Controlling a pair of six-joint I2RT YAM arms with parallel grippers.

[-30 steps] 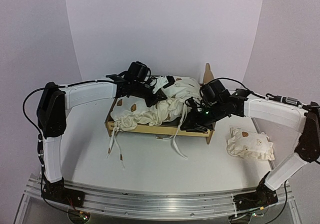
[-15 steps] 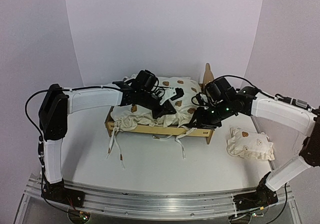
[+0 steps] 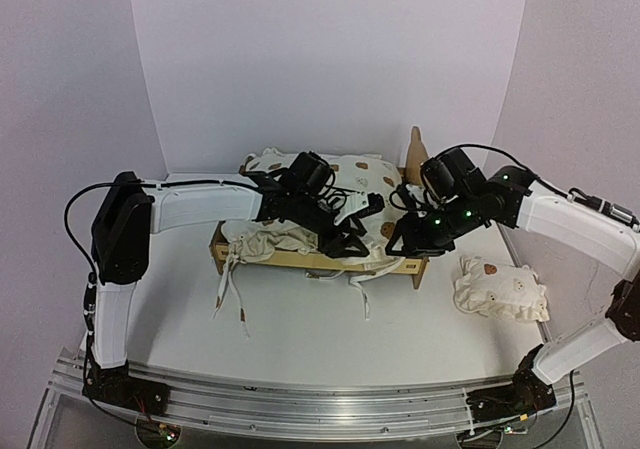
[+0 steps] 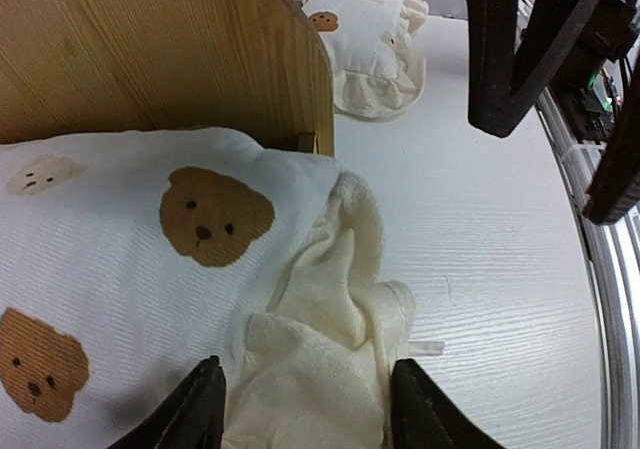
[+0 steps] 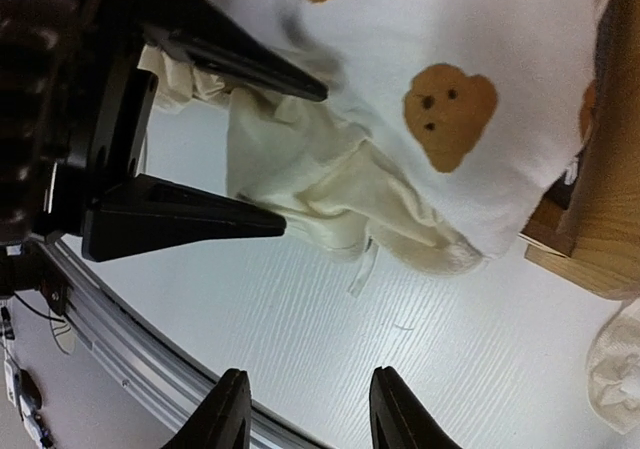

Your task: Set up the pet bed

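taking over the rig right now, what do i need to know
Left claw: open, over a bunched corner of the bear-print cushion, holding nothing.
Right claw: open and empty, above the table.
The cushion lies on the pet bed, rumpled, ties hanging over the front rail.
Ruffled pillow sits on the table, right of the bed.
Left to do: smooth the cushion, probably add the pillow.

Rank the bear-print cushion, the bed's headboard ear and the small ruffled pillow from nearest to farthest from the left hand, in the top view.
1. bear-print cushion: right under the left hand, lying on the bed.
2. headboard ear: behind and to the right, at the bed's right end.
3. small ruffled pillow: farthest, on the table right of the bed.
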